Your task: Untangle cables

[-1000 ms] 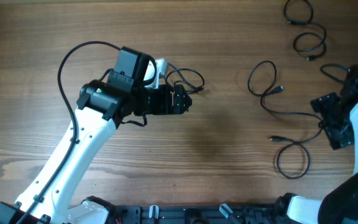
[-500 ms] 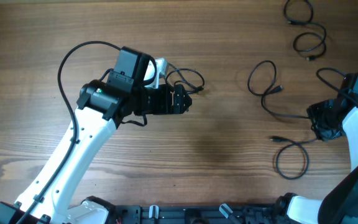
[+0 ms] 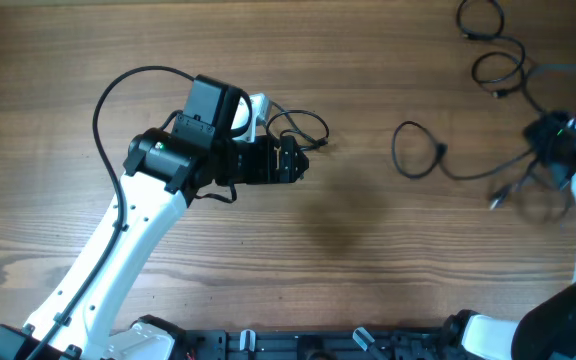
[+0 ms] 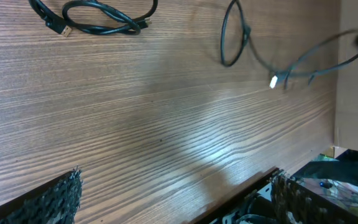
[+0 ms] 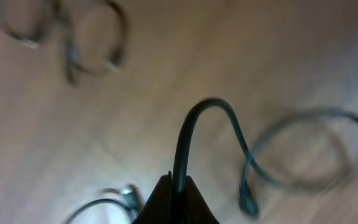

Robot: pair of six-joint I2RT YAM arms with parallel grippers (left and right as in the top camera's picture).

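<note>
Wood-grain table (image 3: 368,230) lies under left gripper (image 3: 303,160) and right gripper (image 5: 174,190). Black rail (image 3: 298,345) runs along table's near edge, behind left gripper. Beige panel (image 4: 356,99) sits past table edge, on right gripper's side.

The tabletop (image 3: 368,250) is brown wood with streaked darker grain. The cables (image 5: 180,149) are black; one plug (image 4: 273,81) gleams white. The left arm (image 3: 118,260) is white with black joints.

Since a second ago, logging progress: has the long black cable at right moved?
Yes. The long black cable, held by the right gripper: lower loop pulled toward the coiled cable.
</note>
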